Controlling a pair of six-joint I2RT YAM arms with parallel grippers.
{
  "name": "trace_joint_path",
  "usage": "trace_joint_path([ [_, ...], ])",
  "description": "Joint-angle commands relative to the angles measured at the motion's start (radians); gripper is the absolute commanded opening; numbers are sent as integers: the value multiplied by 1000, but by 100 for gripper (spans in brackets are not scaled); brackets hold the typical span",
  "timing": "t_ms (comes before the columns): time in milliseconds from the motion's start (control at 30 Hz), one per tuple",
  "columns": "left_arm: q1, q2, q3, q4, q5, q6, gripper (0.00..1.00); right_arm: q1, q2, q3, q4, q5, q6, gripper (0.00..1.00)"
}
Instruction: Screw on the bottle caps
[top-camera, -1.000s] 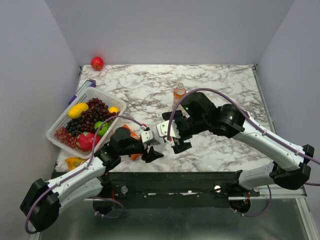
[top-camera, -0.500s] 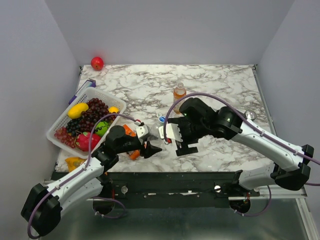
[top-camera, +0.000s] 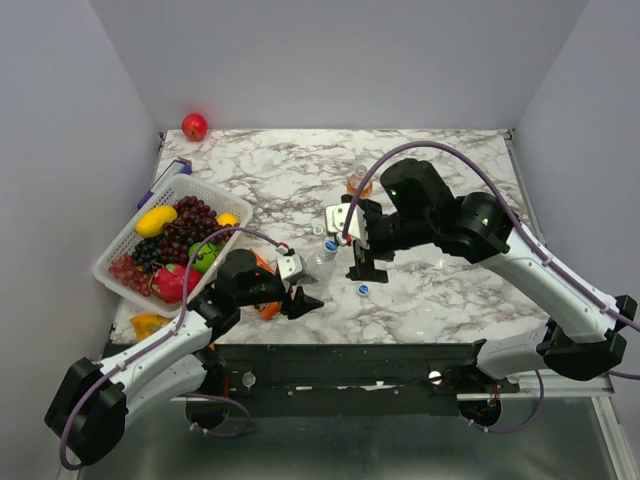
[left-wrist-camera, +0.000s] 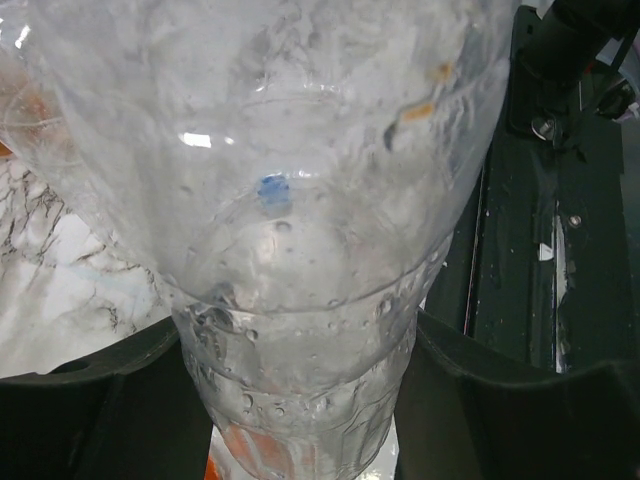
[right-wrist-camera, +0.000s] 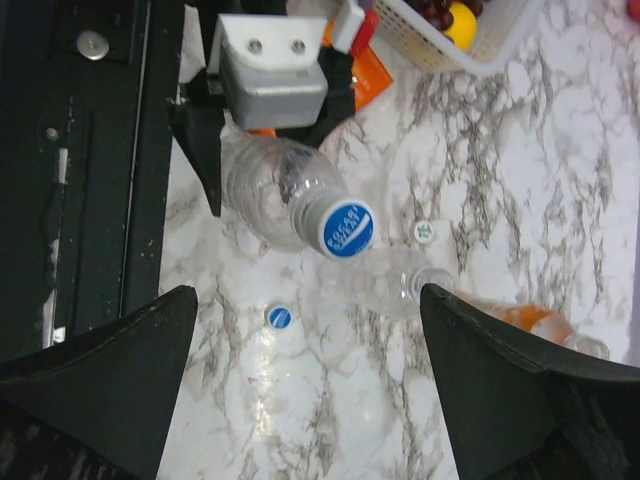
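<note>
- The left gripper (top-camera: 303, 300) is closed partway around the body of a clear bottle (right-wrist-camera: 268, 188), one finger on each side; in its own wrist view the bottle fills the space between the two dark fingers (left-wrist-camera: 90, 400)
- The held bottle is by the middle of the tabletop's (top-camera: 450, 160) near edge; its long axis runs from that edge away and to the right, with the neck end raised and pointing away from the left gripper
- A blue cap (right-wrist-camera: 347, 228) sits on the bottle's mouth, its white lettering facing up at the right wrist camera; how tightly it is seated cannot be told
- The right gripper (top-camera: 352, 244) hovers over that capped end with its fingers spread wide and nothing between them
- A loose blue cap (top-camera: 363, 291) lies flat on the marble just right of the held bottle, apart from it, toward the near edge
- A second clear bottle (right-wrist-camera: 388, 282) with an open mouth is just beyond the capped neck; whether the two touch cannot be told, and in the top view the right gripper covers it
- A whitish cap (right-wrist-camera: 424, 232) lies flat beside that open bottle, on the side nearer the left edge
- An orange bottle (top-camera: 357, 186) stands upright near the middle of the tabletop, partly hidden behind the right arm
- A white basket (top-camera: 100, 266) of fruit sits along the left edge, an orange packet (right-wrist-camera: 372, 82) lies under the left gripper, and a red fruit (top-camera: 194, 126) rests at the far left corner
</note>
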Motion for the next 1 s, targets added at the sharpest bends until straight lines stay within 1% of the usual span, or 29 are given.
trace_joint_path([
  [0,0,28,51,-24,52,49,0,11,20,-41,92,-136,-48,100],
  [233,-1,48,85,-45,68,71,0,27,66,-43,132,-157,-101,100],
  [400,0,48,97,-50,66,58,0,27,53,-84,123,-143,-126,100],
  [567,16,40,93,-12,43,-12,0,28,17,-135,91,-111,-118,99],
  [733,42,39,85,36,25,-83,0,28,-22,-199,94,-81,-83,99],
  [833,63,31,82,65,22,-116,0,28,-39,-230,94,-30,-52,100],
  [967,89,22,82,88,8,-149,0,28,-48,-268,29,13,-28,100],
])
